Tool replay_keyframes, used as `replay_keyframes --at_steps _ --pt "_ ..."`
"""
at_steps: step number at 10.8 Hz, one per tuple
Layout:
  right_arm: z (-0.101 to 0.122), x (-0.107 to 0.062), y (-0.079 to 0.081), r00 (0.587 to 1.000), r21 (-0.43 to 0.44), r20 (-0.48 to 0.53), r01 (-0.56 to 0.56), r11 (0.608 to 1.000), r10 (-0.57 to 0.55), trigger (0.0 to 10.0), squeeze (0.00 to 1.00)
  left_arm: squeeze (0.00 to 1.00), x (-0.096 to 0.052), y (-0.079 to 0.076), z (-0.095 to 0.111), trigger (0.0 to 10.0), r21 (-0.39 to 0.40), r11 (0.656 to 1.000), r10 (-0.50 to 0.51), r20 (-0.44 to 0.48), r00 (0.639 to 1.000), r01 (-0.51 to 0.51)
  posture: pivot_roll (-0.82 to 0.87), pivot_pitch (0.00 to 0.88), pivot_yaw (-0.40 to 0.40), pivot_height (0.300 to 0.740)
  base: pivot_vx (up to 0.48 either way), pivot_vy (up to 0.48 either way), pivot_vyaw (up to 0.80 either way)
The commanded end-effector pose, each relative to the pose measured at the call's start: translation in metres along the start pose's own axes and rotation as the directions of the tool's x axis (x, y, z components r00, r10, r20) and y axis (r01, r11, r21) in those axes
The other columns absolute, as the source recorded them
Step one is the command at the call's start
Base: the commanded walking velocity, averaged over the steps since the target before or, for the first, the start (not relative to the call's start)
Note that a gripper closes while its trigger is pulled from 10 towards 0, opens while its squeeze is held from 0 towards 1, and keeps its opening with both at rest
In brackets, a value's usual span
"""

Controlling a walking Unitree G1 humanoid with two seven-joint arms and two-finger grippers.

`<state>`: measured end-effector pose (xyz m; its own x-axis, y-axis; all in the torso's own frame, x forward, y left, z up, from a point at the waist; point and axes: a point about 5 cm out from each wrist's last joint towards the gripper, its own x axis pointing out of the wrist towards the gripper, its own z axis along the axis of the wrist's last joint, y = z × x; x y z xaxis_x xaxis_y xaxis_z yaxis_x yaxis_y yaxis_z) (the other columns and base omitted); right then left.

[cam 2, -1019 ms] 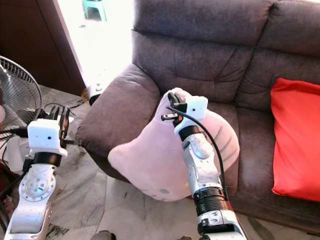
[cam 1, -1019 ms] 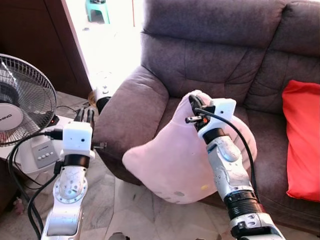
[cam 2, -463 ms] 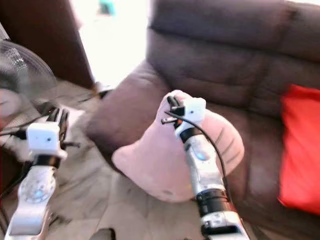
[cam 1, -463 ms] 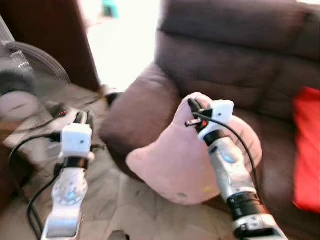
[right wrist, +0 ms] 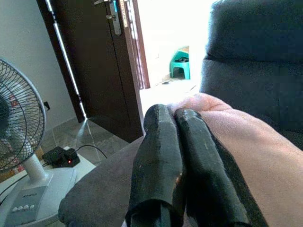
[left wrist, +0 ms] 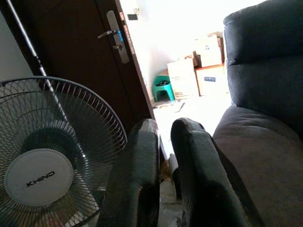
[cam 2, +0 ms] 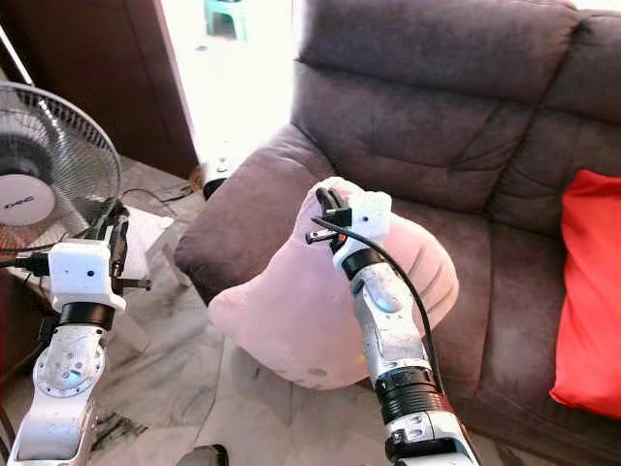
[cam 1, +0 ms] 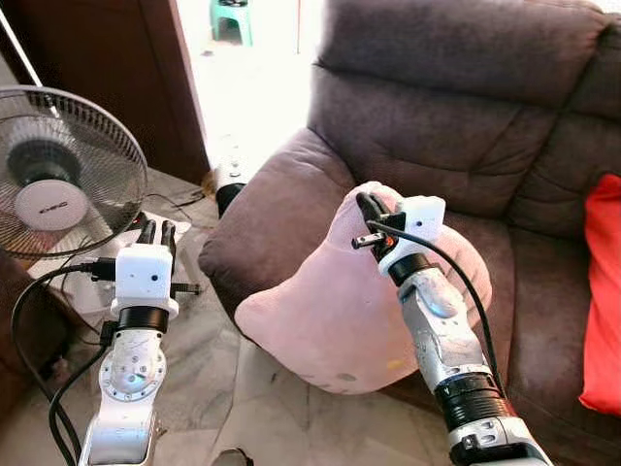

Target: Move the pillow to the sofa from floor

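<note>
Since 1 second ago the camera has swung toward the robot's left, so the fan (cam 1: pixel 60 175) sits fuller in the eye views and the red cushion (cam 2: pixel 590 301) has slid to the right edge; the arms and the pillow keep nearly the same pose against the sofa. The right claw (cam 1: pixel 366 211) is closed tight on the top corner of the pink pillow (cam 1: pixel 325 311), its 2 black fingers (right wrist: pixel 161 156) pressed together with the pink fabric pinched beside them. The pillow hangs tilted, its upper part held up by the right claw in front of the brown sofa (cam 1: pixel 456 107) seat beside the armrest (cam 1: pixel 267 218), its lower part hanging over the marble floor (cam 1: pixel 209 388). The left claw (cam 1: pixel 157 232) is raised over the floor near the fan, holding nothing, its 2 fingers (left wrist: pixel 137 179) nearly together with a narrow gap. A dark wooden door (left wrist: pixel 71 52) stands behind the fan, and a green stool (left wrist: pixel 164 86) shows beyond it.
</note>
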<state>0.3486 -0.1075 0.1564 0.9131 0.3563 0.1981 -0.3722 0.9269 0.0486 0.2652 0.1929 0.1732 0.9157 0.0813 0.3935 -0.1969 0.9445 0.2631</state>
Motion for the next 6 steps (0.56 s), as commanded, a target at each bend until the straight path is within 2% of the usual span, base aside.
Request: replay_keyframes --at_steps 1,6 --pt "0.0241 0.0039 0.0071 0.992 -0.043 0.114 -0.042 0.998 0.046 10.0 0.0 0.0 0.0022 0.0028 0.0012 10.0 -0.007 1.0 0.012 0.002 1.0 -0.012 0.12 0.11 -0.021 0.723 0.0 0.0 0.63" --pt "0.0185 0.0007 0.0089 0.995 -0.028 0.088 -0.055 0.998 0.057 10.0 0.0 0.0 0.002 0.003 0.0015 10.0 -0.008 1.0 0.007 0.002 1.0 -0.007 0.12 0.12 -0.017 0.723 0.0 0.0 0.0"
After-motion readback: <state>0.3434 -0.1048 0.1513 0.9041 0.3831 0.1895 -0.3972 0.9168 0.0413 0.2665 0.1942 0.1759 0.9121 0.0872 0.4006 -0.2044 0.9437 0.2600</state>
